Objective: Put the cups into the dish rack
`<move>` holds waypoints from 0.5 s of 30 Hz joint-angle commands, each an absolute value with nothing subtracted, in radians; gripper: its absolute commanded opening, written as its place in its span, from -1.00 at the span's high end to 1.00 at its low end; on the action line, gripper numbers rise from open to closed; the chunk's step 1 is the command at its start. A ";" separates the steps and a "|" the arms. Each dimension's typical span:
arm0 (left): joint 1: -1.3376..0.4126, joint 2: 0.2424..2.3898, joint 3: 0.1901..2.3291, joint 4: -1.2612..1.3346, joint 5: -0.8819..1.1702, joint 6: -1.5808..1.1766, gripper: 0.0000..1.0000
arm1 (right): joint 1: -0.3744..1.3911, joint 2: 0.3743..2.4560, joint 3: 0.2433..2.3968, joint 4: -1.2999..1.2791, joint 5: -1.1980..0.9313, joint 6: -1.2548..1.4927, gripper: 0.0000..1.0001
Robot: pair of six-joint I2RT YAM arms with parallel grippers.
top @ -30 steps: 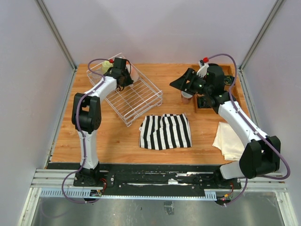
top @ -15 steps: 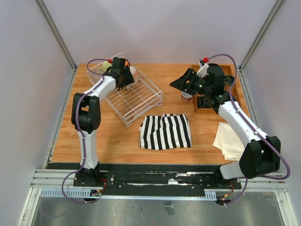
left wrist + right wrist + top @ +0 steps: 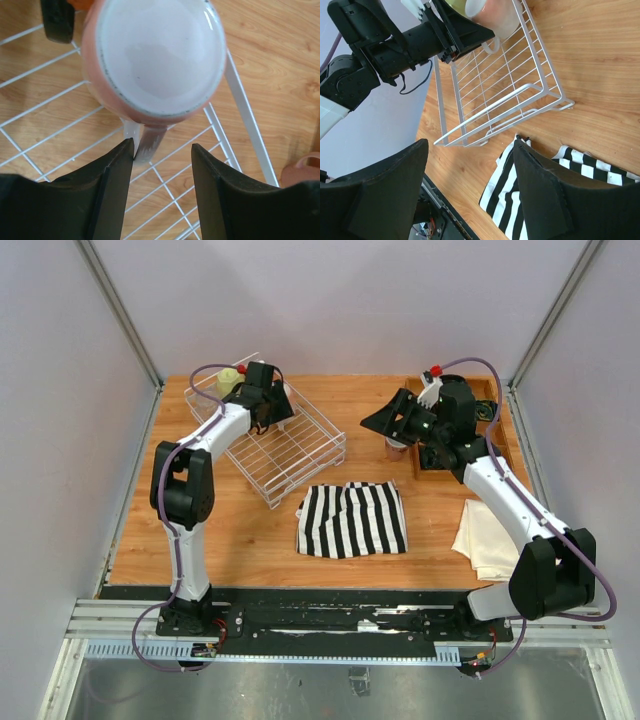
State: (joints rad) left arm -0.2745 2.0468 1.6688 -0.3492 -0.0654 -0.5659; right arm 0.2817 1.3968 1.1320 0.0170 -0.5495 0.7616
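Glossy pink mug (image 3: pixel 160 55), white inside, in white wire rack (image 3: pixel 243 102); left pincer (image 3: pixel 163 146) spread astride handle (image 3: pixel 147 142); right pincer (image 3: pixel 470 145) released

The setting is presenting itself as a robotics laboratory test cell: plain pale panels (image 3: pixel 350 300) are enclosing a wooden bench (image 3: pixel 250 530) on three sides, with metal struts (image 3: pixel 118 315) running along the corners. A left arm (image 3: pixel 185 480) and a right arm (image 3: pixel 510 500), both white and black, are standing bolted to a black base plate (image 3: pixel 330 605) on aluminium rails (image 3: pixel 110 625) at the near edge, trailing purple cables (image 3: pixel 140 645). Household items are lying on the bench: a dish rack (image 3: pixel 290 445), a striped cloth (image 3: pixel 352 520) and a cream cloth (image 3: pixel 485 535).
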 commanded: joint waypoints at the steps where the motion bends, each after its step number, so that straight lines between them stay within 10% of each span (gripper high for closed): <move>1: -0.290 2.002 1.662 -0.344 -0.060 -0.581 -0.08 | 0.301 1.363 1.113 0.034 -0.566 0.751 -0.40; 15: -0.284 1.971 1.689 -0.392 -0.153 -0.530 -0.22 | 0.270 1.419 1.239 -0.249 -0.431 0.587 -0.40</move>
State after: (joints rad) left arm -0.2893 2.0396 1.6699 -0.3805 -0.1043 -0.5541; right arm 0.2810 1.3895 1.1492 -0.1257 -0.4984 0.6765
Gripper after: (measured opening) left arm 0.598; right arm 0.697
